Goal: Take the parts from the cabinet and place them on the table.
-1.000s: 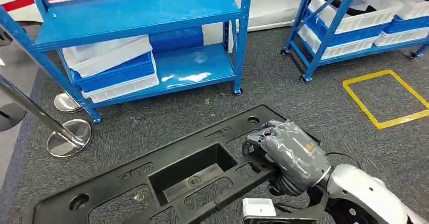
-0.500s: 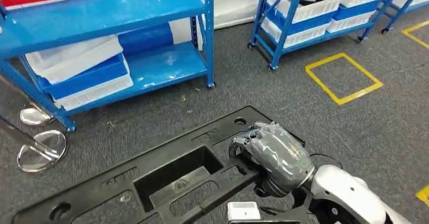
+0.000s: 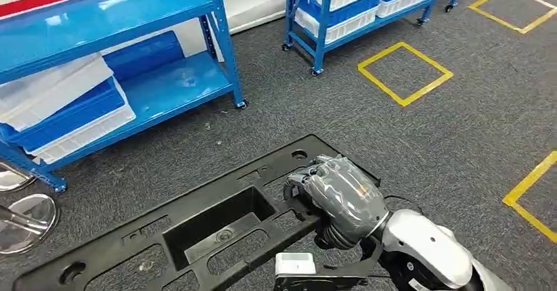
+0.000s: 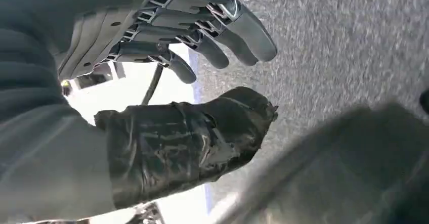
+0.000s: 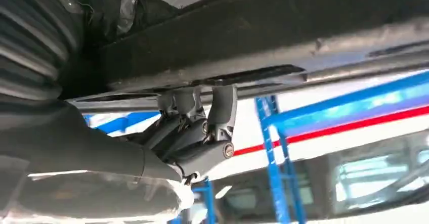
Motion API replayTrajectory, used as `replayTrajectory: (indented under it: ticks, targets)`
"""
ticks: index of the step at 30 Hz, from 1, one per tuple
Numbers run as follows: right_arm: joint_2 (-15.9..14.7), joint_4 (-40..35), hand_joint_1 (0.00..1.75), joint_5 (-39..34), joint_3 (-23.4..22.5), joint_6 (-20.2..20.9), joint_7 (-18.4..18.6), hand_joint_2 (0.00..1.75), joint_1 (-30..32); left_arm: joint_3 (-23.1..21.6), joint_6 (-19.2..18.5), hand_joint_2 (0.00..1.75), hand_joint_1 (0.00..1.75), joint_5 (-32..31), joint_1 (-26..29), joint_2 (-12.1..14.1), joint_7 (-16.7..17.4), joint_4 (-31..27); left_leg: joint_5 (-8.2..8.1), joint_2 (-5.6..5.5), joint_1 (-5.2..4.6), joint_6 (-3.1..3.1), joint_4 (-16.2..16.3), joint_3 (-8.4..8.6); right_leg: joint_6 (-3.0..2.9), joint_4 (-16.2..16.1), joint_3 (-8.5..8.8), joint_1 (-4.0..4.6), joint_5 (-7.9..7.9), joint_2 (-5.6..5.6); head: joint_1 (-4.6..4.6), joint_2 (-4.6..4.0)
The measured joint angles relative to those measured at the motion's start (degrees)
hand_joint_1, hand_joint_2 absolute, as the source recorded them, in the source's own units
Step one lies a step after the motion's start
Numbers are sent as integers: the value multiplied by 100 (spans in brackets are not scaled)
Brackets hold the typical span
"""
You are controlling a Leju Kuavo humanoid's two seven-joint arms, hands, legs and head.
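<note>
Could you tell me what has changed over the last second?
The camera has swung right: the blue shelves slid left in the head view and more yellow floor markings appeared. The right hand still grips the black part; the left hand holds nothing.

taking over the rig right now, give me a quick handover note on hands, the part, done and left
Right hand: grips the long black moulded plastic part near one end, fingers hooked under its edge in the right wrist view.
Left hand: fingers spread, holding nothing.
Part: held above the grey carpet floor, apart from the blue metal shelving with its white and blue bins.
Done: part is off the cabinet and in hand.
Left: carry it to the table, which I cannot see in these views, and set it down.
</note>
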Motion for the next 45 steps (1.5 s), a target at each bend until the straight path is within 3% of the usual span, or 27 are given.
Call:
replayTrajectory:
  ticks: [2,4,5,7,8,9,10,13,14,16,18,19,21,22,23,24,28,29,31,33,34,36,38,39,40,44,45]
  targets:
    - [31,2,175,24,0,4,13,175,-6,0,-4,175,0,-35,25,-2,2,0,-467,-233,0,-1,854,-378,-57,0,-62,21,40,126,-20,0]
    - [31,2,175,26,0,28,48,175,5,0,0,175,0,-35,40,0,2,0,-610,-275,-6,17,1416,-625,-85,2,-106,58,77,275,-20,0]
    - [31,2,175,28,0,35,55,175,15,0,2,175,0,-37,57,0,2,2,-468,-283,-11,43,1308,-568,-86,4,-121,70,97,368,-20,0]
    - [31,2,175,28,0,39,79,175,17,0,9,175,0,-41,57,0,4,2,14,-354,-30,123,510,-167,-69,7,-130,83,127,538,-20,0]
    - [31,0,175,31,0,37,77,175,16,2,9,175,0,-48,55,2,4,2,226,-513,-38,177,43,68,-53,7,-130,84,141,604,-20,0]
    - [31,0,175,39,0,35,79,175,21,2,11,175,0,-50,58,17,4,2,157,-846,-35,238,-168,159,-23,7,-150,76,163,652,-11,0]
    - [31,2,175,44,0,35,79,175,12,2,18,175,0,-52,69,13,0,2,167,-858,-40,232,-291,184,3,25,-187,78,179,730,-6,0]
    - [33,0,175,46,0,28,72,175,65,2,22,175,0,-52,18,11,-2,2,211,-668,-86,253,-323,214,160,-40,-242,23,285,925,-31,0]
    - [33,2,175,46,0,26,72,175,75,2,24,175,0,-52,30,-7,-2,2,288,-558,15,280,-441,240,178,13,-270,27,273,947,-24,0]
    - [33,4,175,46,0,9,70,175,82,4,24,175,0,-59,34,-9,-2,2,345,-402,-23,332,-484,243,199,486,-507,81,-132,439,39,0]
    - [37,13,175,61,0,-31,72,175,142,4,33,175,0,-90,53,0,-2,2,352,-247,-45,344,-471,205,238,1302,-834,51,-525,245,37,0]
    - [44,26,175,68,0,-75,72,175,189,4,33,175,0,-92,55,2,0,2,351,-173,-45,343,-458,191,255,1531,-913,36,-583,200,50,0]
    - [44,48,175,72,0,-103,74,175,217,4,33,175,0,-92,54,2,0,2,337,-24,-36,327,-422,169,285,1274,-721,-8,-361,141,50,0]
    - [44,48,175,79,0,-105,79,175,216,4,33,175,0,-92,48,0,0,2,317,48,-26,298,-397,167,295,800,-437,-27,-136,71,44,0]
    - [44,48,175,81,0,-107,83,175,218,4,33,175,0,-92,45,-2,0,2,295,99,-21,264,-382,181,298,325,-142,-29,42,-78,48,0]
    - [44,48,175,81,0,-120,87,175,218,4,33,175,0,-92,48,2,0,2,269,152,-29,222,-356,188,298,23,-1,5,-24,-370,55,0]
    - [50,48,175,107,0,-302,179,175,302,4,35,175,0,-105,40,2,0,2,233,395,-66,97,-336,210,112,-7,-49,82,22,-120,28,0]
    - [50,48,175,114,-2,-325,186,175,302,4,35,175,0,-109,37,2,-2,2,193,385,-48,56,-324,201,52,-41,-48,55,60,-52,22,0]
    - [50,46,175,122,-7,-361,186,175,300,4,35,175,0,-125,37,0,-2,2,-155,-127,-21,18,82,42,-1,-50,-78,38,93,50,-7,0]
    - [52,48,175,127,-7,-389,186,175,308,4,20,175,0,-140,50,0,-20,2,-607,-268,-22,17,980,-374,-49,-50,-130,60,125,189,-31,0]
    - [52,48,175,131,-7,-404,188,175,326,4,20,175,0,-149,52,0,-22,2,-694,-273,-22,22,1310,-533,-65,-47,-151,76,137,263,-31,0]
    - [52,48,175,153,-7,-444,188,175,386,4,-13,175,0,-162,60,2,-37,2,-459,-281,-24,55,1184,-479,-65,-42,-164,90,155,420,-31,0]
    - [52,48,175,168,-7,-507,188,175,423,4,-29,175,0,-177,60,4,-46,2,59,-395,-28,118,300,-55,-47,-33,-162,91,170,570,-33,0]
    - [52,48,175,184,-7,-557,188,175,433,4,-31,175,0,-181,57,11,-50,2,207,-630,-28,158,-113,125,-28,-32,-168,80,183,629,-35,0]
    - [52,55,175,197,-7,-608,184,175,443,4,-31,175,0,-197,61,15,-52,2,158,-865,-21,182,-259,164,13,-14,-205,110,205,682,-20,0]
    - [6,46,175,133,-44,-653,243,175,538,4,-26,175,0,-278,26,4,-50,2,225,-623,-46,244,-362,216,191,-77,-278,67,325,937,-22,0]
    - [-79,-5,175,13,-81,-623,302,175,600,4,-13,175,0,-297,28,-9,-41,2,271,-509,-13,282,-421,238,167,25,-330,49,237,702,-26,0]
